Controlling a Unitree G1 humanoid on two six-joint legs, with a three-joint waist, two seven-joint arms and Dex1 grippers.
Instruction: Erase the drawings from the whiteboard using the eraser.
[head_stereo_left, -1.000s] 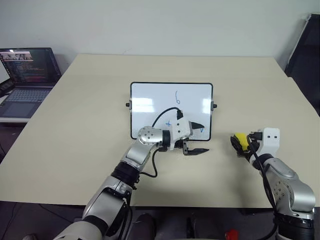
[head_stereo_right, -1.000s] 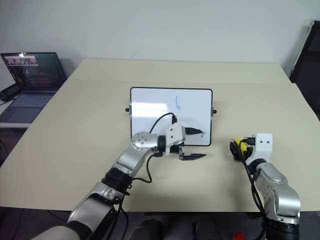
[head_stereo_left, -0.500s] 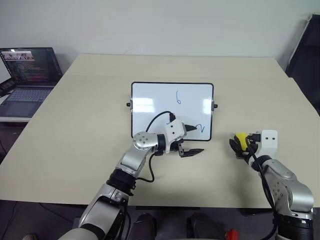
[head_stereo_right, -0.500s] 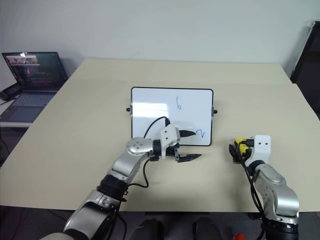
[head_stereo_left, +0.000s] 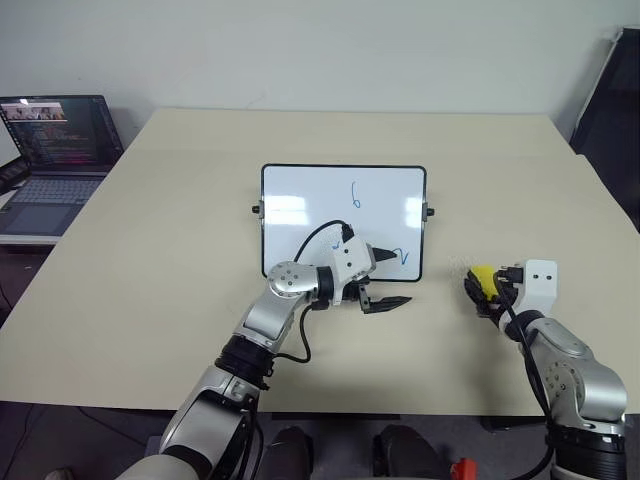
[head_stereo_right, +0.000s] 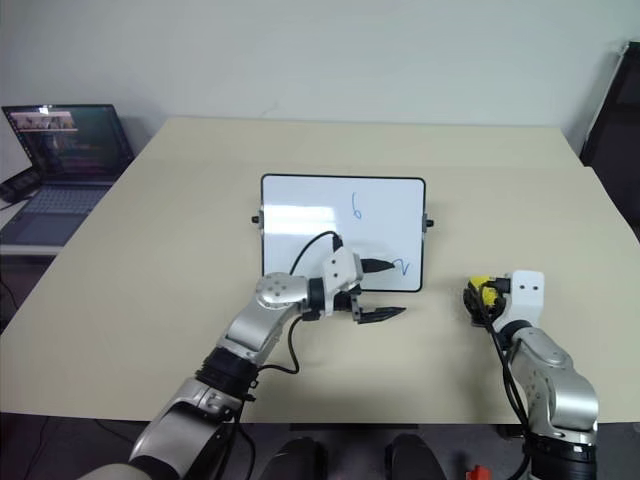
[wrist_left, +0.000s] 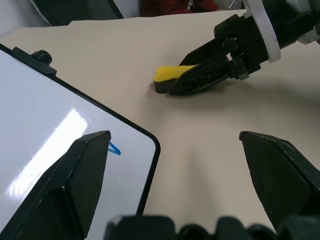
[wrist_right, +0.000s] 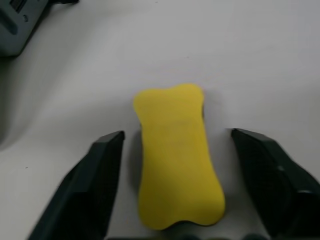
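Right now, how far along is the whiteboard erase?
Nothing is erased yet: blue drawings still mark the whiteboard. In hand: the right hand brackets the yellow eraser on the table, fingers either side with gaps, not clamped. The left hand is open at the board's near corner. Left: grip, carry over, wipe.
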